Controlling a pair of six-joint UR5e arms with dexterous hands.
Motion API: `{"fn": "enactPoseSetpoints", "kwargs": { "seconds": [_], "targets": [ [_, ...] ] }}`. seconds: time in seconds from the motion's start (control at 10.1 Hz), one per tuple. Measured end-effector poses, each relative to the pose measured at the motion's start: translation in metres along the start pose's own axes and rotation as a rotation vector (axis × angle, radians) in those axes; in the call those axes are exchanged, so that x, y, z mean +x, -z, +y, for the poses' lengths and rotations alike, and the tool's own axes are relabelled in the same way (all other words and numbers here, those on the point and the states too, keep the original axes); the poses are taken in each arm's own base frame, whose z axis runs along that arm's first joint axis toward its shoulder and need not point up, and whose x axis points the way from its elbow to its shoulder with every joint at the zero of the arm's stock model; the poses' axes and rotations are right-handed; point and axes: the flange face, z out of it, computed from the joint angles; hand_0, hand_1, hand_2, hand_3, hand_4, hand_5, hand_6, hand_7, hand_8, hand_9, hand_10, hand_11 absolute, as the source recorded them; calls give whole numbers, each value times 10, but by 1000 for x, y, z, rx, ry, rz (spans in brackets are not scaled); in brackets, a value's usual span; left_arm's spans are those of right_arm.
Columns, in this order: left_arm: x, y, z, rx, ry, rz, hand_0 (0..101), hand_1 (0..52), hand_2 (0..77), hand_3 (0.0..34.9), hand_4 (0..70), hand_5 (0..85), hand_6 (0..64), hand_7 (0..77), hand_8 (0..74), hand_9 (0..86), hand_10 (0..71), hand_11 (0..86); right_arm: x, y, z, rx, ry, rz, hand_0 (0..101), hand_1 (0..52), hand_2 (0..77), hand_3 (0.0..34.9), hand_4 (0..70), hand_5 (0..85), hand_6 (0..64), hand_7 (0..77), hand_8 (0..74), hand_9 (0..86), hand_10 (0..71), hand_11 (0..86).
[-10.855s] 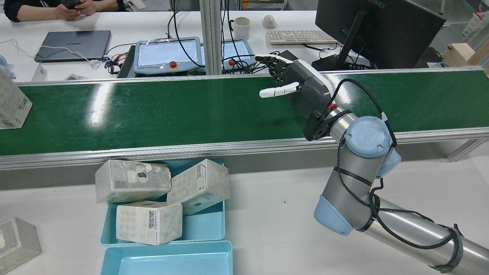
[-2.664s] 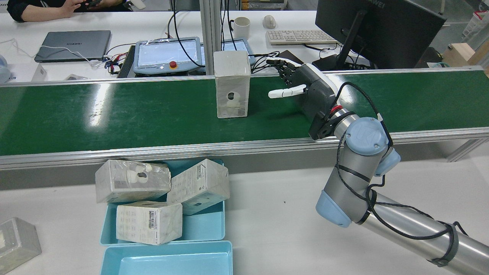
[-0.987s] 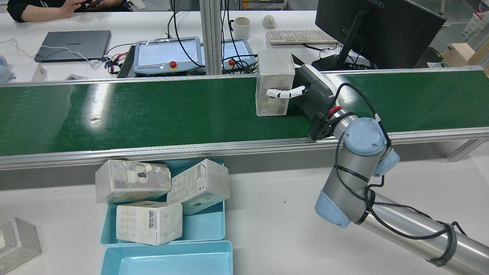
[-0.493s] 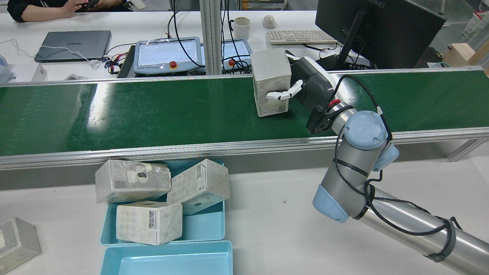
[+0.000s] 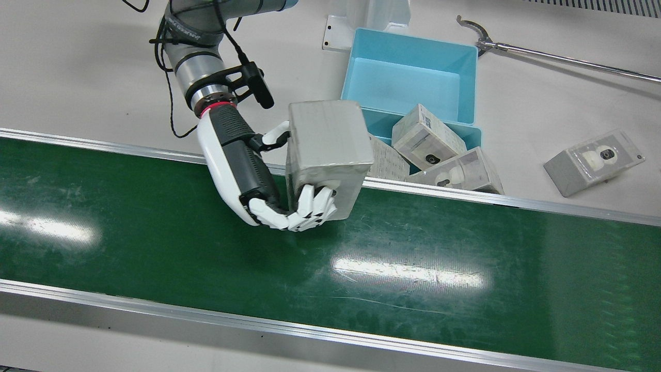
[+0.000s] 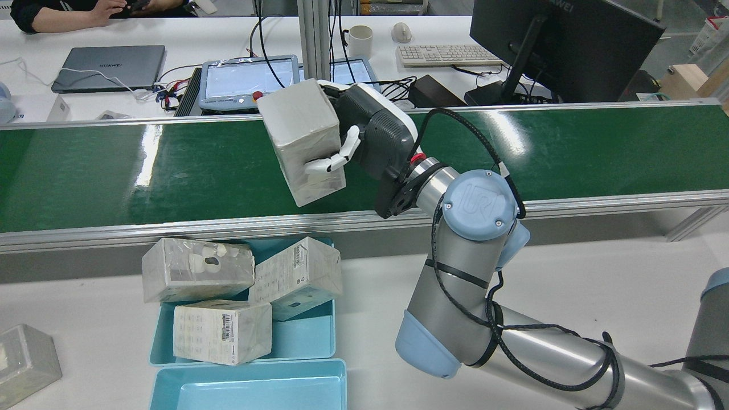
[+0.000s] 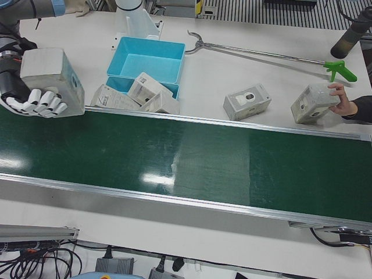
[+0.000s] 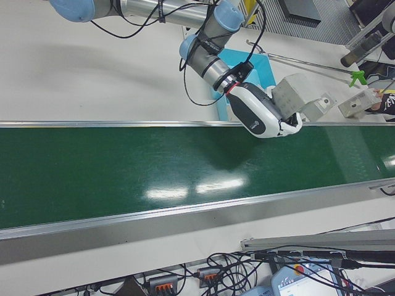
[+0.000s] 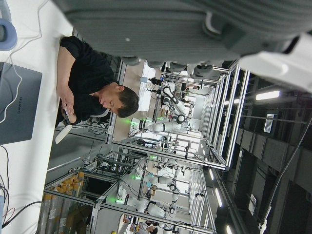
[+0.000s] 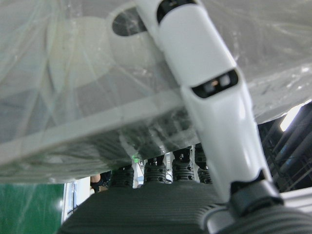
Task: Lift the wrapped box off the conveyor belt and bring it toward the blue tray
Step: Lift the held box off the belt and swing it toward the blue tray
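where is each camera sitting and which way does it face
Front view: overhead; right hand gripping wrapped box over belt.
Rear view: high behind the arms, facing the desks.
Left-front view: opposite side; blue tray, a person's hand.
Right-front view: opposite side, the right arm.
Left hand view: sideways, room.
Right hand view: against the box.
Front and rear share box and tray.

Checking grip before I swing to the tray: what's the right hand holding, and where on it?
The right hand holds the wrapped box, lifted and tilted above the belt: fingers wrap one side face, the thumb presses the opposite face.
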Motion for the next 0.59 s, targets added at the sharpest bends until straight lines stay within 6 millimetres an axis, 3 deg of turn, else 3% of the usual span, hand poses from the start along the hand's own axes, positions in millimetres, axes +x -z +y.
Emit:
{"fn": "enactPoseSetpoints", "kwargs": {
  "seconds": [0.1, 0.2, 0.39, 0.59],
  "targets": [
    [0, 0, 0, 0, 0, 0, 0, 0, 11, 0, 0, 11, 5, 5, 5, 5, 5, 5, 28, -5, 11, -11, -22, 31, 490, 87, 344, 6, 267, 622, 404, 398, 469, 425, 409, 360],
    [0, 0, 0, 0, 0, 0, 0, 0, 5, 0, 0, 11, 5, 5, 5, 5, 5, 5, 56, -9, 20, -17, -42, 63, 497, 22, 365, 5, 273, 622, 409, 398, 469, 425, 420, 360],
    [0, 0, 0, 0, 0, 0, 0, 0, 5, 0, 0, 11, 5, 5, 5, 0, 5, 5, 110, -21, 37, -20, -73, 134, 500, 16, 365, 5, 273, 622, 415, 398, 469, 425, 420, 360],
    [0, 0, 0, 0, 0, 0, 0, 0, 11, 0, 0, 11, 5, 5, 5, 0, 0, 5, 140, -26, 43, -19, -87, 189, 500, 16, 365, 5, 273, 622, 415, 398, 469, 425, 420, 360]
  ]
}}
